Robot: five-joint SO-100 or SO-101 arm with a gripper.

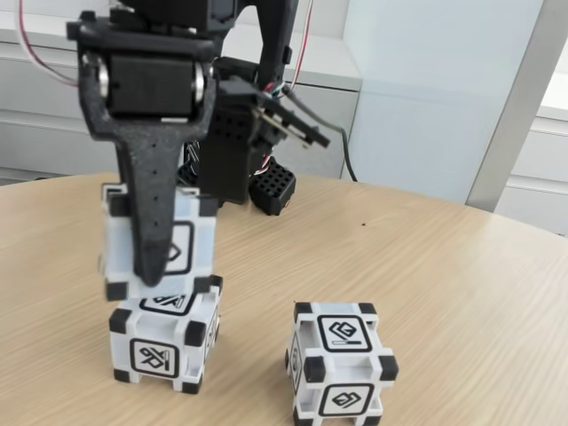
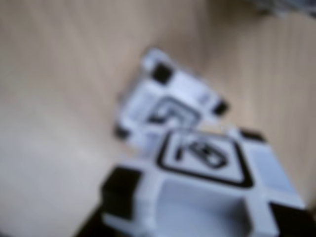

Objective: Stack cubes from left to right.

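- Table point(image 1: 461, 284) of pale wood carries the whole job, and it is bare around the stack, so the arm point(image 1: 169, 53) has room to lower straight without sweeping sideways.
- Gripper point(image 1: 153, 266) holds the upper cube point(image 1: 191, 235) clamped, its front finger point(image 1: 155, 222) running down the cube's near face; in the fixed view that cube sits just above the base cube point(image 1: 164, 342) on the left, and whether the two touch I cannot tell.
- The held cube looks shifted slightly left of the one beneath, so my judgement is that a small correction before release would seat the black corner blocks squarely.
- The third cube point(image 1: 342, 373) stands apart to the right on the table, not yet stacked (it will likely be fetched later).
- In the wrist view the held cube point(image 2: 207, 197) is blurred and close, with another cube point(image 2: 168, 106) past it; which cube that is I cannot tell, and the blur makes it a poor alignment check.
- Opening the fingers slowly, then lifting vertically, should avoid dragging the top cube off.
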